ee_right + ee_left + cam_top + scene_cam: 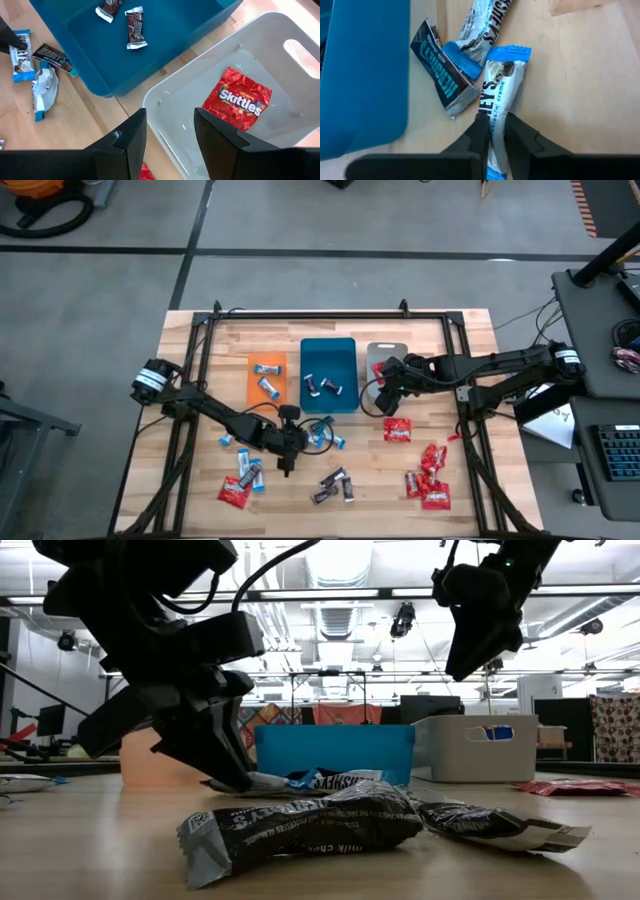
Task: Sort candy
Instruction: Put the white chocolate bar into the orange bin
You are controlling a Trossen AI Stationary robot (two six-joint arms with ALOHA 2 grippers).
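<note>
Left gripper is pinching a blue-and-white candy beside the teal tray, right gripper is hanging open over the grey tray; most candies are still lying unsorted.

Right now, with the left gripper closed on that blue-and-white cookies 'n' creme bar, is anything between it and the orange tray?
Nothing visible blocks it. The left gripper pinches the blue-and-white bar beside the teal tray. The orange tray sits just left of the teal one, with bare wood between; lifting clears the neighbouring wrappers.
</note>
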